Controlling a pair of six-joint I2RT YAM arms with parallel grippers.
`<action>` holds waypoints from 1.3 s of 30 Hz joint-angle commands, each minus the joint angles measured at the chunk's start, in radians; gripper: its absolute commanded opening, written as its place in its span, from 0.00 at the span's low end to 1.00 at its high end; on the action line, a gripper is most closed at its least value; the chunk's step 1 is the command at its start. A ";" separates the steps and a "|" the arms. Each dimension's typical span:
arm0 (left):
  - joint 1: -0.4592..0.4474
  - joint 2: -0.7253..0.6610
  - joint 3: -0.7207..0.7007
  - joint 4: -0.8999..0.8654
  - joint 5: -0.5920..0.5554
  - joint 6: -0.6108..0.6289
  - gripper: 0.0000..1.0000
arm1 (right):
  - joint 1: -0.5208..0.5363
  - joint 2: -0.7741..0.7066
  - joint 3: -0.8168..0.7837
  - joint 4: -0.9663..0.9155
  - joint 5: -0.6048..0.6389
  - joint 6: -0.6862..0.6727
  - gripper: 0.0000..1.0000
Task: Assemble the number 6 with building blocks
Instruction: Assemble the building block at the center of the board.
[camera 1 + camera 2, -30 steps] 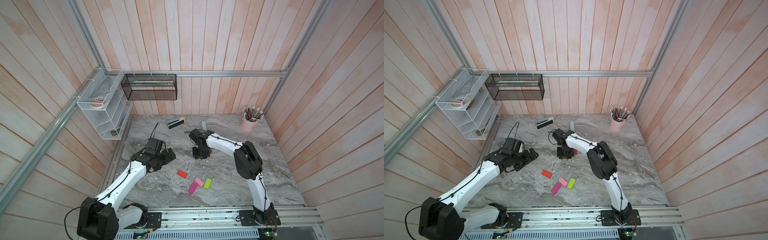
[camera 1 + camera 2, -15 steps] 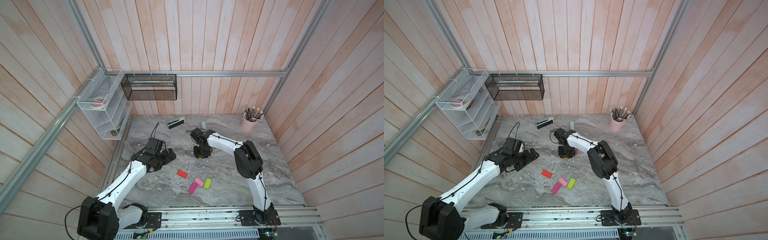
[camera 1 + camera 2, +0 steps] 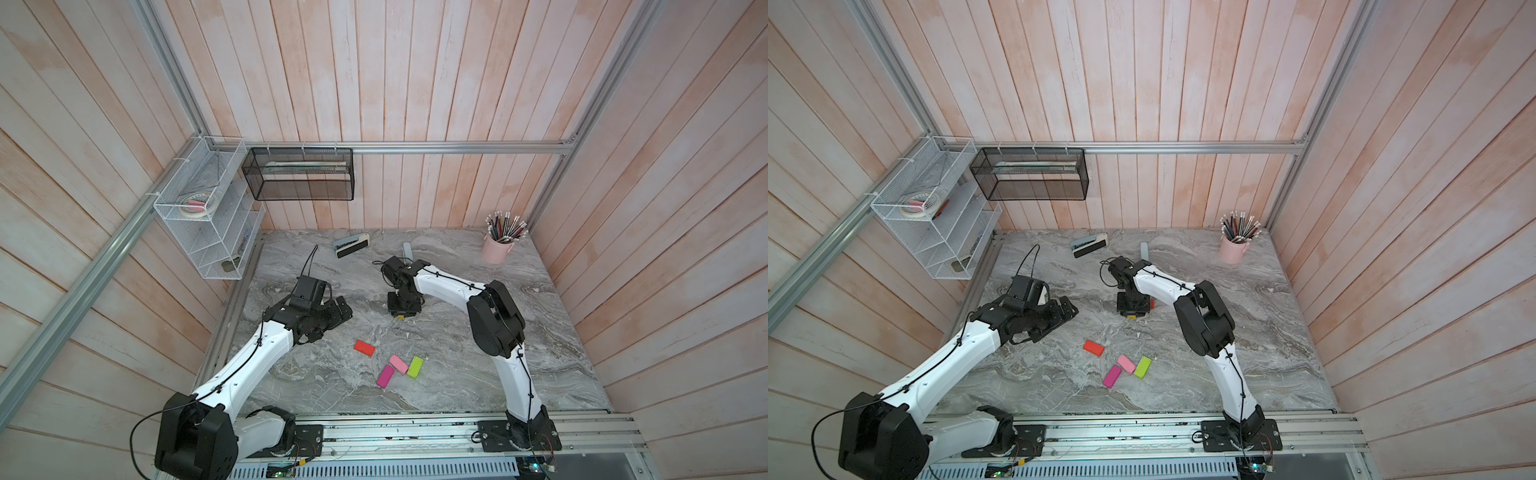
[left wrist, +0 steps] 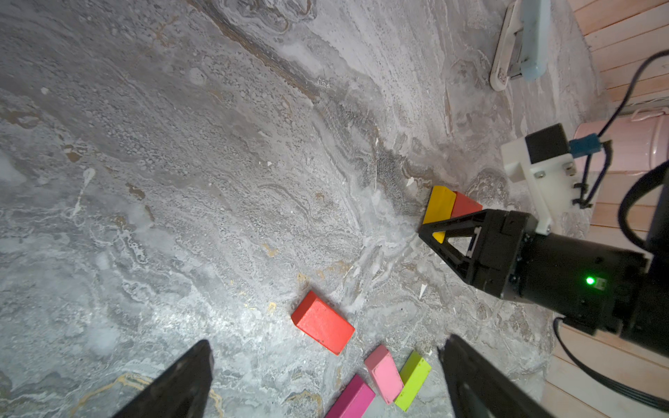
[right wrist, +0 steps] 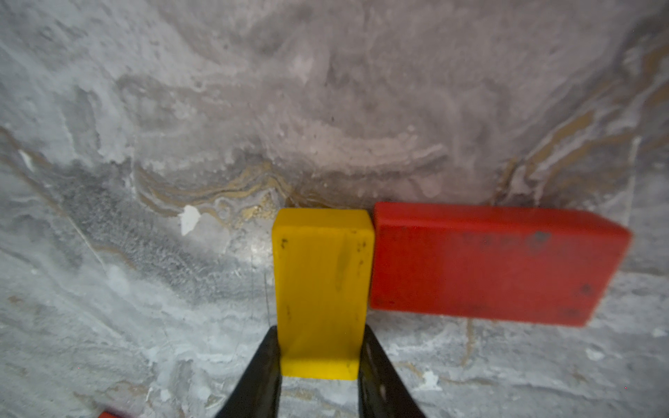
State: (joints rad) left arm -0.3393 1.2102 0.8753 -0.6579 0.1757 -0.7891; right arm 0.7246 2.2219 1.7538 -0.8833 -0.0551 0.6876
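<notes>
My right gripper (image 5: 320,347) is shut on the near end of a yellow brick (image 5: 322,275) that lies flat on the marble table. The yellow brick's side touches the end of a red brick (image 5: 488,260). In both top views the right gripper (image 3: 402,312) (image 3: 1131,312) points down at mid-table and hides most of this pair. Nearer the front lie another red brick (image 3: 364,348), a light pink brick (image 3: 398,364), a magenta brick (image 3: 385,376) and a lime green brick (image 3: 414,367), close together. My left gripper (image 3: 343,309) (image 4: 325,356) hovers open and holds nothing, to the left.
A grey-white stapler (image 3: 351,245) and a small grey bar (image 3: 407,250) lie near the back wall. A pink cup of pencils (image 3: 497,249) stands at the back right. A white wire shelf (image 3: 208,216) and a black mesh basket (image 3: 299,178) hang on the walls.
</notes>
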 commanded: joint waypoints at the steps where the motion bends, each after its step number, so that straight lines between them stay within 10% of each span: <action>1: 0.006 0.000 0.031 0.001 0.005 0.015 1.00 | -0.008 0.038 -0.021 0.003 -0.007 0.018 0.37; 10: 0.005 -0.013 0.028 -0.006 -0.002 0.011 1.00 | -0.008 0.004 -0.058 0.021 -0.008 0.013 0.68; 28: 0.025 -0.088 0.012 -0.040 -0.032 -0.056 1.00 | 0.240 -0.261 -0.186 0.042 -0.021 -0.252 0.72; 39: 0.284 -0.196 -0.119 -0.040 0.112 -0.113 1.00 | 0.315 -0.325 -0.361 0.206 -0.022 -0.389 0.72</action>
State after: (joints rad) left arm -0.1013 1.0286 0.7887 -0.6849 0.2276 -0.8879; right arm 1.0286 1.9282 1.3914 -0.7429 -0.0879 0.3542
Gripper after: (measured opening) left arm 0.999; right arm 0.722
